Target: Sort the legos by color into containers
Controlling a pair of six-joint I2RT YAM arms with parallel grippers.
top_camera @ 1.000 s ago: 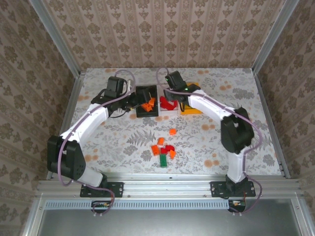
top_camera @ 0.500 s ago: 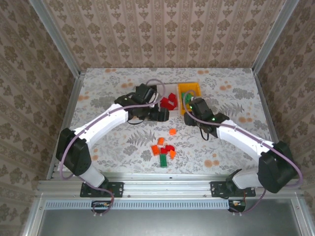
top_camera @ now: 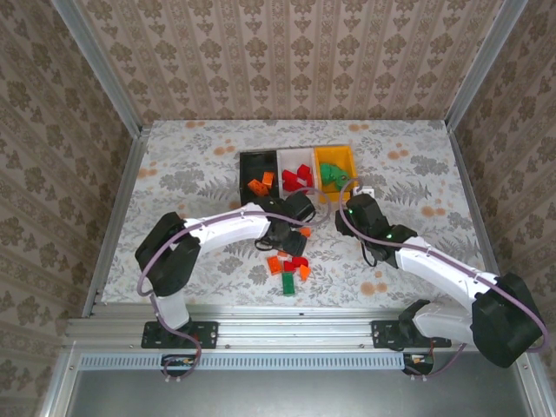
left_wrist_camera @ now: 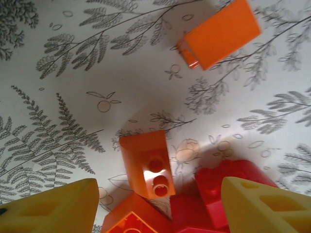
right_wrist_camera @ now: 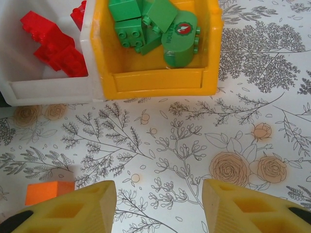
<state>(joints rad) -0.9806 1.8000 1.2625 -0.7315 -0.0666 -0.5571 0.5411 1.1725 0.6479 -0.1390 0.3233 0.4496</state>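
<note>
Got the black bin (top_camera: 242,172), white bin (top_camera: 295,154) and orange-yellow bin (top_camera: 334,150) lined up side by side toward the far middle of the worktop (top_camera: 182,182), left to right in that order. Can see orange legos (top_camera: 260,183) in the black one, red legos (top_camera: 298,180) in the white one, green legos (top_camera: 330,176) in the orange-yellow one. Also got a loose pile (top_camera: 291,263) out on the worktop, nearer the arm bases than the bins, mostly orange and red, plus one green brick (top_camera: 287,284) at its near edge and a lone orange brick (top_camera: 305,232) just off its far side. Switching to the left wrist camera: looking at the left tool (left_wrist_camera: 159,183) spread wide, pinching nothing, hanging low right over that pile. Got a two-stud orange brick (left_wrist_camera: 148,165) sitting in the gap between the yellow fingers (left_wrist_camera: 53,208), red bricks (left_wrist_camera: 228,187) bunched just beside it toward the right-hand finger, and a smooth-sided orange brick (left_wrist_camera: 221,33) lying well apart farther out. Can't tell about any finger contact there. Over on the right wrist camera: seeing the right tool (right_wrist_camera: 158,194) spread wide too, nothing in it, hovering above bare worktop just in front of the orange-yellow bin, with a small orange block (right_wrist_camera: 48,192) near its left finger.
</note>
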